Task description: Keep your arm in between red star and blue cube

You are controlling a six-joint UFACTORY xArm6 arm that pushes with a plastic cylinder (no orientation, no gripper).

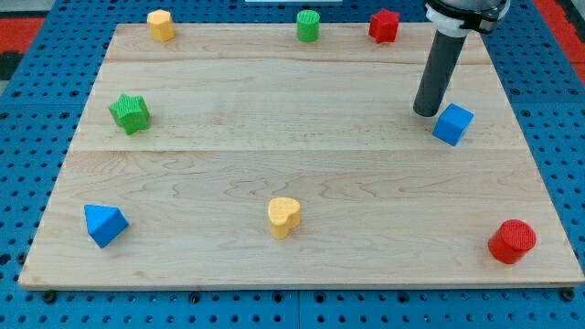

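Nearest to the camera, along the view's bottom edge of the wooden board (302, 174), lie three blocks: a blue triangular block (103, 225) at the left, a yellow heart (284, 217) near the middle, and a red cylinder (512, 241) at the right corner. Higher on the left side sits a green star (130, 112). Along the view's top edge stand a yellow block (161, 25), whose shape I cannot make out, a green cylinder (308, 26) and the red star (384, 26).

The blue cube (452, 124) rests on the right part of the board, below and to the right of the red star, well apart from it. My tip (426, 112) stands on the board just beside the blue cube, at its left, very close or perhaps touching; I cannot tell which. It is much nearer to the cube than to the star, roughly on the line between them.

The arm carries no claw, only the dark rod, so nothing is open, closed or clamped.

Around the board is a blue perforated table (37, 91).
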